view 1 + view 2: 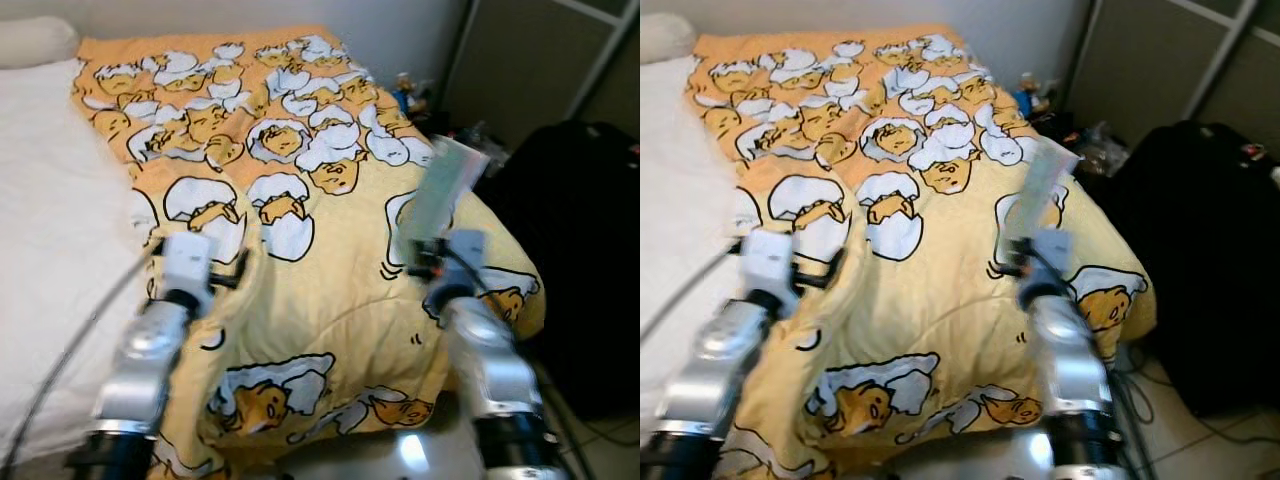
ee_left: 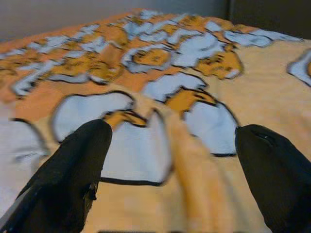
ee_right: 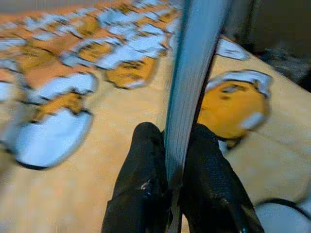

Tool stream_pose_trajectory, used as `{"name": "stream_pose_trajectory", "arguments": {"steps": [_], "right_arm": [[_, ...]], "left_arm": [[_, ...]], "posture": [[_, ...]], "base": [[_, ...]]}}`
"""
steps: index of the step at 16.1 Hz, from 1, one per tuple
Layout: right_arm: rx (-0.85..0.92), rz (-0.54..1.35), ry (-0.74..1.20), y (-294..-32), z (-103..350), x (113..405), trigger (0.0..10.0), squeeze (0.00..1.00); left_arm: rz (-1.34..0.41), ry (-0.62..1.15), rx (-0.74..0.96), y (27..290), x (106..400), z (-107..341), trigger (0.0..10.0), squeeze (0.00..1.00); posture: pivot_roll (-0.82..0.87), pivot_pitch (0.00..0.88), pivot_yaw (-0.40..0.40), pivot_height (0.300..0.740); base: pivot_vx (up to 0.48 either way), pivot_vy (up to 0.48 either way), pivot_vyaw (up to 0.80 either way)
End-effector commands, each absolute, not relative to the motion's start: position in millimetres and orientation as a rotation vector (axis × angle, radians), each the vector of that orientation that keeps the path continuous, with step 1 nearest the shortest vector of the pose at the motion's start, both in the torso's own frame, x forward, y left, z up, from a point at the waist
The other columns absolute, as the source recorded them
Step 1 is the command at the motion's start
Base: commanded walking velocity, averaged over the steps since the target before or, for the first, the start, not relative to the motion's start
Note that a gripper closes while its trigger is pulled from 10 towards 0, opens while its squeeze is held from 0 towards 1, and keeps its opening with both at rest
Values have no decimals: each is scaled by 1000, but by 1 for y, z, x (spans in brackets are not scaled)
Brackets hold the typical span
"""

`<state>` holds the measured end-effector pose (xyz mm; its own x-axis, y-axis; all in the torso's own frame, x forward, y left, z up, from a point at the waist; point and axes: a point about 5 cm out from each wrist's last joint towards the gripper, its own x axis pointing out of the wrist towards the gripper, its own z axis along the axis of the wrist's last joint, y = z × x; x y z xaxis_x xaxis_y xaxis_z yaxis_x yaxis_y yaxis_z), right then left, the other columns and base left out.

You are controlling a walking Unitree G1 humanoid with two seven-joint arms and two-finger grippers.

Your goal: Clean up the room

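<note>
1. A thin, pale blue-green book or booklet [image 1: 447,185] is held upright above the bed's right side, over the yellow blanket printed with egg-shell cartoon figures [image 1: 330,290].
2. It is clamped by its lower edge in the right gripper [image 3: 177,155], whose two black fingers are pressed against both faces.
3. The left gripper [image 2: 170,160] is held with its fingers spread wide and nothing between them, low over a raised fold of the blanket near the bed's left half.
4. The step in hand is judged to be carrying off the picked-up booklet; a place to put it must next be found, and none can be made out with certainty.
5. The white sheet [image 1: 50,200] lies bare to the left of the blanket, well apart from the booklet.
6. To the right, the bed's edge drops toward a large black bag [image 1: 1200,250] and small clutter by the wall [image 1: 1040,95], so little open room is left on that side; the tiled floor [image 1: 1180,440] is crossed by cables.
</note>
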<state>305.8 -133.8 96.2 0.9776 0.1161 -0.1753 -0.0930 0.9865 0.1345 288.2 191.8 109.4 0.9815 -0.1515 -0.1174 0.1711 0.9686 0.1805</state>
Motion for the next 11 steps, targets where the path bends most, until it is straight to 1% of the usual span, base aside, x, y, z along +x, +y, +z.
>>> {"name": "stream_pose_trajectory", "arguments": {"steps": [1, 3, 7, 11], "right_arm": [[127, 86, 129, -143, 108, 308, 10000, 0], [93, 100, 149, -142, 99, 305, 10000, 0], [109, 69, 161, -147, 96, 303, 10000, 0], [124, 70, 171, -143, 94, 302, 10000, 0]], "left_arm": [[-182, 84, 173, 184, 291, 114, 10000, 267], [-192, 97, 185, 183, 289, 111, 10000, 267], [-201, 95, 182, 180, 292, 113, 10000, 267], [-206, 97, 192, 180, 291, 112, 10000, 271]], "posture": [[125, 0, 8, 740], [120, 0, 13, 740], [110, 0, 23, 740], [115, 0, 22, 740]], "base": [[0, 307, 0], [0, 309, 0], [0, 312, 0], [0, 312, 0]]}}
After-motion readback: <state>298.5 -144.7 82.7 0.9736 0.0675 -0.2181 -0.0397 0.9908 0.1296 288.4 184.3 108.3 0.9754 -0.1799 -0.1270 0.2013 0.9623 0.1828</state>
